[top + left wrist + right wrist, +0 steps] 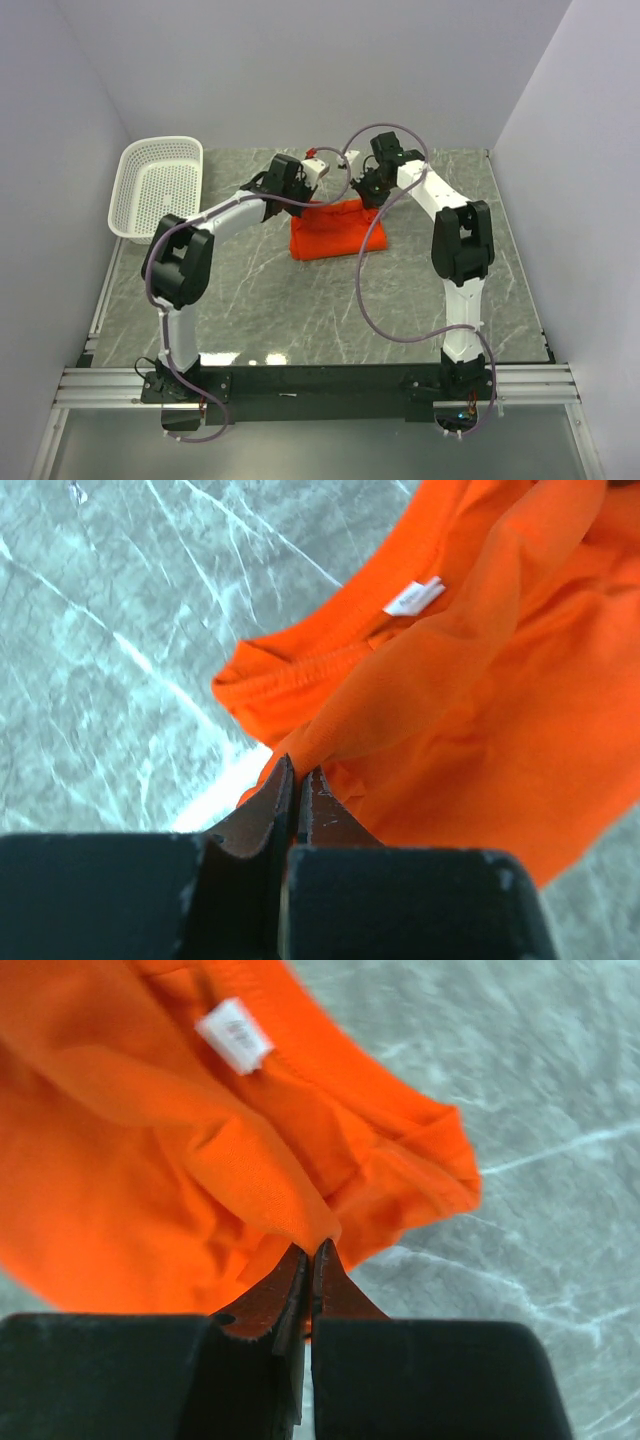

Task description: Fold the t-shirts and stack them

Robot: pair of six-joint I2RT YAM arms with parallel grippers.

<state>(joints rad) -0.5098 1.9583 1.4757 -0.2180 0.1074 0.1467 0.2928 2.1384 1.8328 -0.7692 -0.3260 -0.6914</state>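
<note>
One bright orange-red t-shirt point(337, 229) lies partly folded on the marble table point(260, 290), at the middle back. My left gripper point(305, 188) is at its far left edge, shut on a pinch of the fabric point(400, 710). My right gripper point(368, 187) is at the far right edge, also shut on a fold of the t-shirt point(200, 1150). Both wrist views show the cloth lifted and draped from the jaws, with the collar and its white label point(413, 597) point(234, 1035) below. The shirt's far edge shows between the two grippers in the top view.
A white perforated basket point(158, 185) stands at the back left of the table. White walls close in the left, back and right sides. The arm bases and a metal rail point(320, 385) run along the near edge.
</note>
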